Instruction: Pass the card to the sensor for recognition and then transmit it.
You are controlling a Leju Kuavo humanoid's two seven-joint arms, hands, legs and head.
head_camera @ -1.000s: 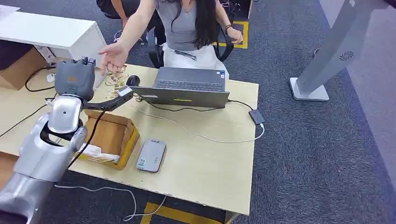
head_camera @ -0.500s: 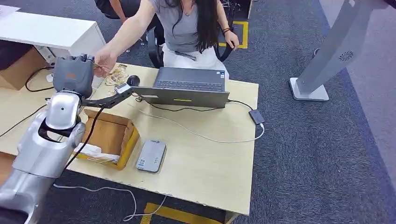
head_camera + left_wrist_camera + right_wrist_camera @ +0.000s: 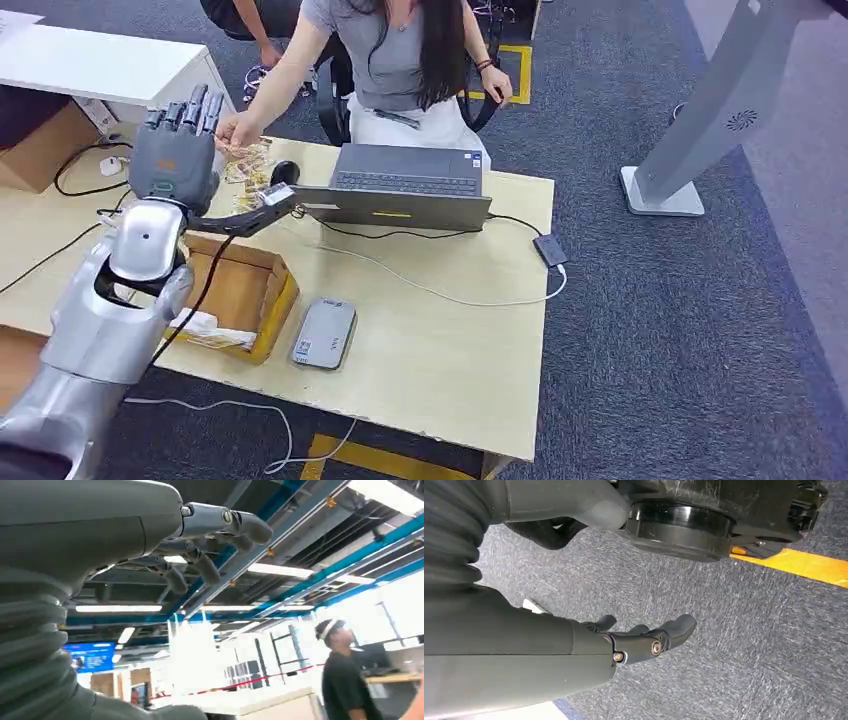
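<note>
You held the left hand [image 3: 178,150] spread and empty beside the person's hand [image 3: 238,130], apparently releasing the card.

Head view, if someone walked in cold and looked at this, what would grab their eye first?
Probably the robot's left hand, raised at the desk's far left corner with its fingers spread and nothing in it. Right beside it a seated person's hand reaches in across the wooden table. Next would be the open laptop at the table's far edge, then the cardboard box and the grey sensor nearer the robot.
</note>
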